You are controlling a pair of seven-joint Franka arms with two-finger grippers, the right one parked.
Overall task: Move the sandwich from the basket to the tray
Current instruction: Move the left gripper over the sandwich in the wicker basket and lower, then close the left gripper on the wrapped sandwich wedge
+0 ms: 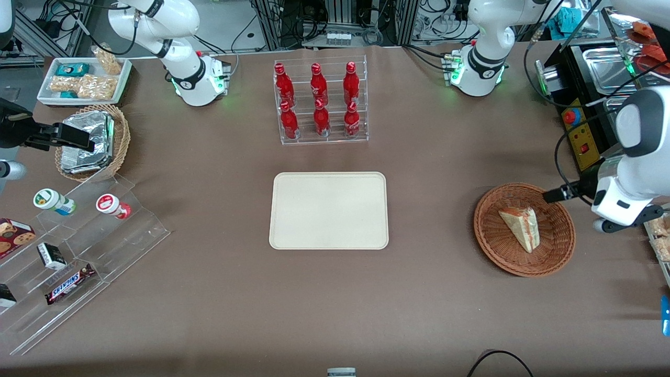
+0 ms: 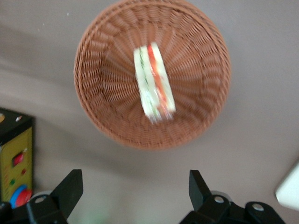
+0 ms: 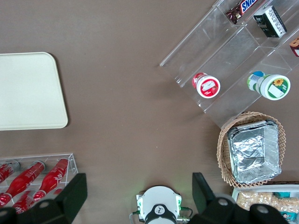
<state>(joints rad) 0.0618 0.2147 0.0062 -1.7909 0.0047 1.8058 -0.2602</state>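
The sandwich (image 1: 521, 227), a white bread wedge with orange-red and green layers, lies in the reddish-brown wicker basket (image 1: 492, 241) toward the working arm's end of the table. The cream-beige tray (image 1: 329, 210) lies flat at the table's middle with nothing on it. My left gripper (image 1: 557, 193) hangs above the basket's rim, open and holding nothing. In the left wrist view the sandwich (image 2: 154, 81) sits in the basket (image 2: 103, 93), well clear of the gripper (image 2: 134, 178), whose fingers (image 2: 71, 186) are spread wide. A corner of the tray (image 2: 289, 189) shows there too.
A clear rack of red bottles (image 1: 320, 102) stands farther from the front camera than the tray. A yellow control box (image 1: 578, 133) sits near the basket. Toward the parked arm's end are a tan basket with foil packs (image 1: 89, 141), a clear stepped stand (image 1: 78, 251) and a white snack tray (image 1: 84, 78).
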